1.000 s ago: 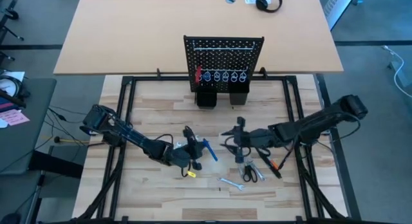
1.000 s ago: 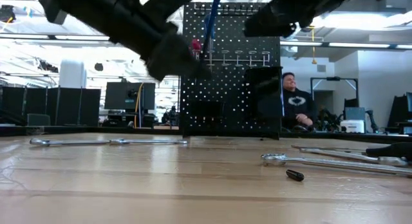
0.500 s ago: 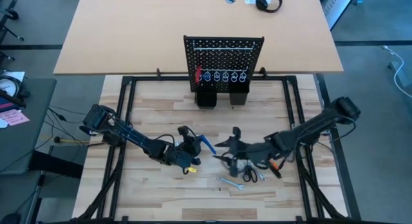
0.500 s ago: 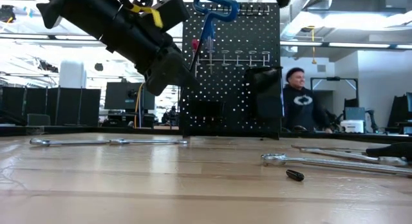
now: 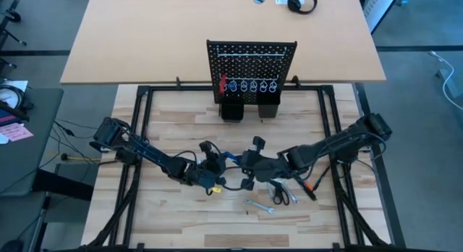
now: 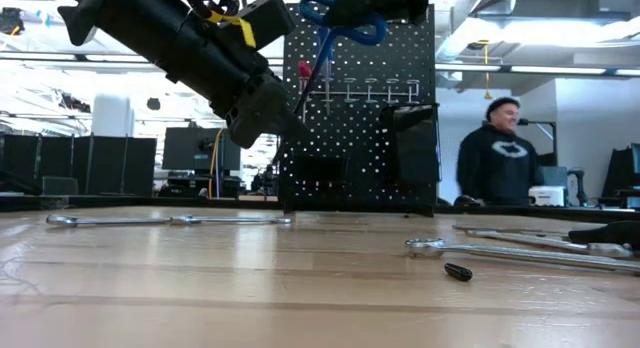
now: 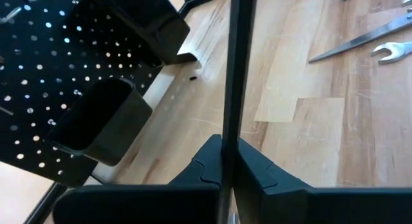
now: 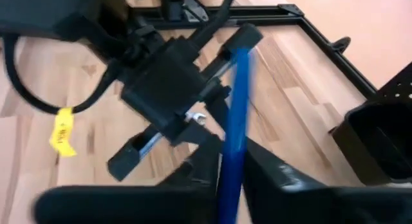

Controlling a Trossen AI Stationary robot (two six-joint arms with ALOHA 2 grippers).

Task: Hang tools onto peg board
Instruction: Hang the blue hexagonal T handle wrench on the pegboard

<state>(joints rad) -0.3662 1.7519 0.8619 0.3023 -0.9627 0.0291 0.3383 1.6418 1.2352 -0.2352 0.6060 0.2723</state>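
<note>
Overhead: left gripper (image 5: 219, 165) and right gripper (image 5: 244, 167) meet mid-table over blue-handled T-key (image 5: 230, 159) — likely handover; peg board (image 5: 251, 60) well apart at far edge.
Low view: T-key raised, blue handle uppermost, shaft running down to left gripper.
Left wrist: fingers (image 7: 207, 172) clenched on dark shaft, keeping it upright.
Right wrist: jaws flank blue handle, apparently gripping — contact not certain.

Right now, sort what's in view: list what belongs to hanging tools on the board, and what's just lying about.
Job:
- blue-handled T-key, shaft in left gripper, handle between right gripper fingers
- peg board with cups
- wrenches, ratchet, scissors on table

Lying about:
- headphones on far desk
- person behind
</note>
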